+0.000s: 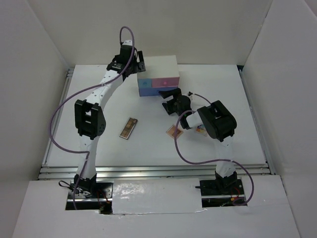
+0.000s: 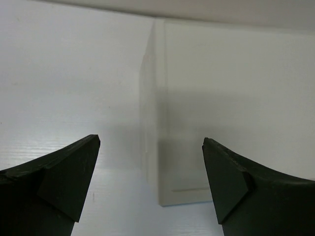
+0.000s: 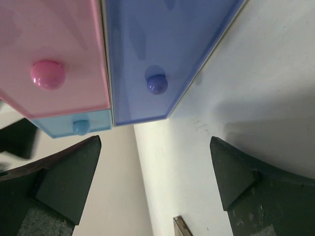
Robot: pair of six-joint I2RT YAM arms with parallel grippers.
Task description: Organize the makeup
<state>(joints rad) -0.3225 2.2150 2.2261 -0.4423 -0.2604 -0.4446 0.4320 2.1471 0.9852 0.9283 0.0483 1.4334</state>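
A long brown eyeshadow palette [image 1: 129, 128] lies on the table left of centre. A square pinkish palette [image 1: 174, 131] and a second small palette [image 1: 200, 130] lie by my right arm, the second partly hidden under it. My right gripper [image 1: 170, 100] is open and empty just in front of the drawers; in the right wrist view [image 3: 155, 147] it faces the purple drawer [image 3: 157, 54], with a palette corner [image 3: 181, 227] at the bottom edge. My left gripper [image 1: 136, 64] is open and empty at the white box's left rear corner [image 2: 162, 147]. Bottles and lipstick are out of view.
The white drawer box [image 1: 157, 67] stands at the back centre, with a pink drawer [image 3: 49, 54], a blue drawer [image 3: 74, 125] and the purple one facing the arms. White walls enclose the table on three sides.
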